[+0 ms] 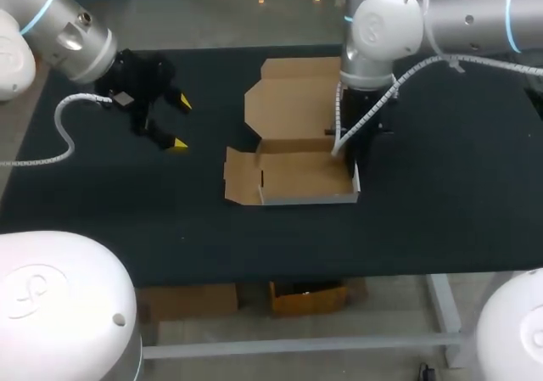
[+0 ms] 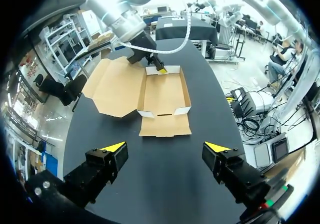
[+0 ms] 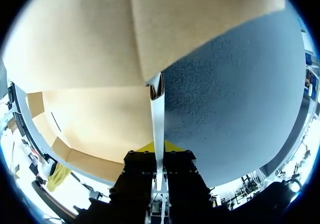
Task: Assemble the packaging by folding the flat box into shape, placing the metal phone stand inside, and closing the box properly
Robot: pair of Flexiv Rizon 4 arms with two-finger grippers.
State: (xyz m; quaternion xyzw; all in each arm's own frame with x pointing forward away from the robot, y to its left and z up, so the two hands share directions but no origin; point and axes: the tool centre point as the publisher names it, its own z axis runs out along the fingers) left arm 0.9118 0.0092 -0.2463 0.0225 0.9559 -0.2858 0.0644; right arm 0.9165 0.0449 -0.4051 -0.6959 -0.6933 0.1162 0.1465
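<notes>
The left gripper (image 1: 179, 124) hangs wide and empty, well left of the half-folded box (image 1: 297, 177) at mid-table (long axis across), whose flat flap (image 1: 240, 177) points toward it. The right gripper (image 3: 158, 149) pinches the box's right end wall.

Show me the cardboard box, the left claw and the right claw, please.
cardboard box (image 1: 301, 177), head view, on its inner floor.
left claw (image 2: 165, 146), left wrist view, midway between its open yellow tips.
right claw (image 3: 160, 145), right wrist view, midway between the tips pinching the box's wall.
</notes>
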